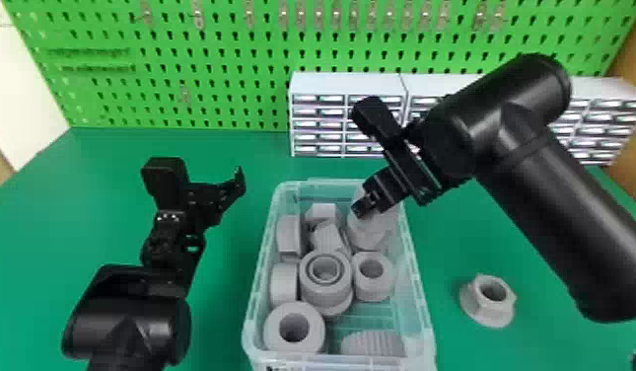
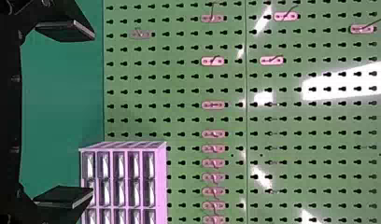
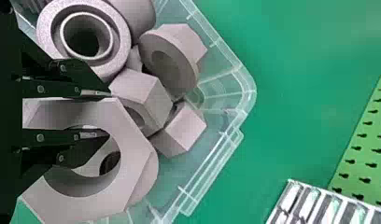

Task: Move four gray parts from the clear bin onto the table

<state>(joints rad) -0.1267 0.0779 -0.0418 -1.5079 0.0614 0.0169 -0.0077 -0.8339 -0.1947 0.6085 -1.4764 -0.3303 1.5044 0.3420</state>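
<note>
In the head view, my right gripper (image 1: 365, 208) holds a gray part up above the back right of the clear bin (image 1: 426, 301). The right wrist view has my right gripper (image 3: 108, 113) shut on the wall of a large six-sided gray part (image 3: 132, 144), one finger inside its hole and one outside. Several other gray parts (image 1: 326, 281) lie in the bin. A flanged gray part (image 1: 489, 302) rests on the table right of it. Left of the bin, my left gripper (image 1: 205, 175) is parked, open and holding nothing; its fingers stand wide around my left gripper's gap (image 2: 93, 113).
White drawer cabinets (image 1: 348, 84) stand behind the bin, against the green pegboard (image 1: 208, 64). My right forearm spans the table's right side, above and behind the flanged part. The bin's walls are below the right gripper's fingertips.
</note>
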